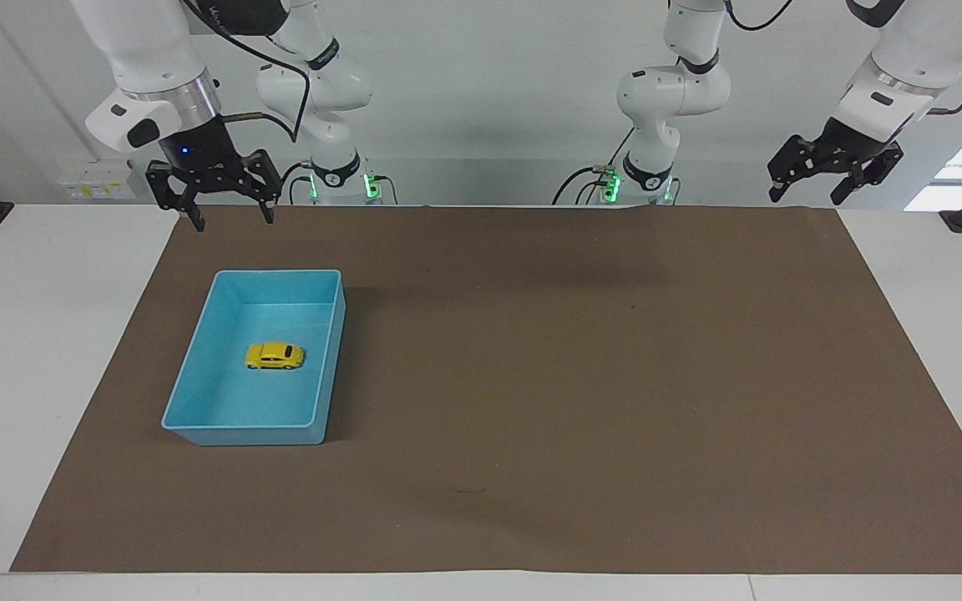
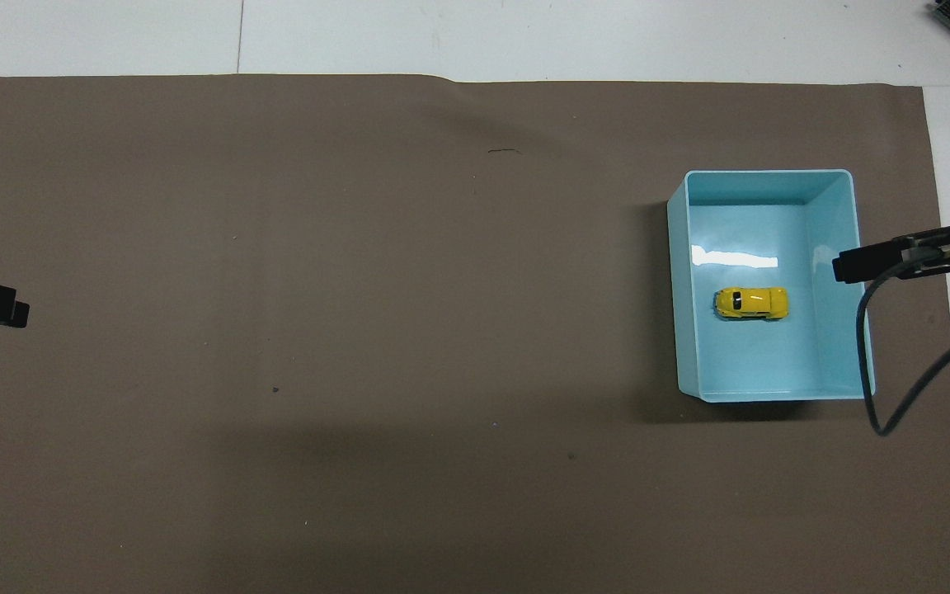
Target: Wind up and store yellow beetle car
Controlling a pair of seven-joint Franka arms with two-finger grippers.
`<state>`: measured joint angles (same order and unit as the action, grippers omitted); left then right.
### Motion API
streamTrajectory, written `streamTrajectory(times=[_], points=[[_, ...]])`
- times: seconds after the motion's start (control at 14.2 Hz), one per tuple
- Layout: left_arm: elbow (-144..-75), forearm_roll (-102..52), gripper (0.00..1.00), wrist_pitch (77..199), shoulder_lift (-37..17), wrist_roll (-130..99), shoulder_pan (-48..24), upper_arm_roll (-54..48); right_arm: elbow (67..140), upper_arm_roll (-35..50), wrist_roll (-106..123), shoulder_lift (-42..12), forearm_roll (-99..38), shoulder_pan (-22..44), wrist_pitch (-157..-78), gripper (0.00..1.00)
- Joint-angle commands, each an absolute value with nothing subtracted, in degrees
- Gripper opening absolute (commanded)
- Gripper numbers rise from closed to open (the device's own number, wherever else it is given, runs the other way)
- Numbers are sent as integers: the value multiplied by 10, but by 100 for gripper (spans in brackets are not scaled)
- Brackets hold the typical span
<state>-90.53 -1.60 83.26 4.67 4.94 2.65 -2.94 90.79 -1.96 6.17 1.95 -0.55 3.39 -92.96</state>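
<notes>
The yellow beetle car (image 1: 275,356) stands on its wheels in the middle of the blue bin (image 1: 243,436), touched by nothing. It also shows in the overhead view (image 2: 751,303) inside the bin (image 2: 834,355). My right gripper (image 1: 234,222) hangs open and empty in the air high above the bin's side. My left gripper (image 1: 805,198) is open and empty, raised over the middle of the mat's side at the left arm's end, and that arm waits.
A brown mat (image 1: 581,376) covers most of the white table (image 1: 22,334). The bin sits on it toward the right arm's end. A black cable (image 2: 871,388) from the right arm hangs over the bin's outer wall in the overhead view.
</notes>
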Motion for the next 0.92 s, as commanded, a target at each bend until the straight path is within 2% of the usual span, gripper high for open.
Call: streamTrajectory(times=[0.0,0.85], points=[[-918,-19,100,831,61,48,31,-31,905,-23,52,22,-3,30,-922,100],[-918,-19,100,831,61,48,31,-31,904,-21,53,24,-3,32,-928,100]])
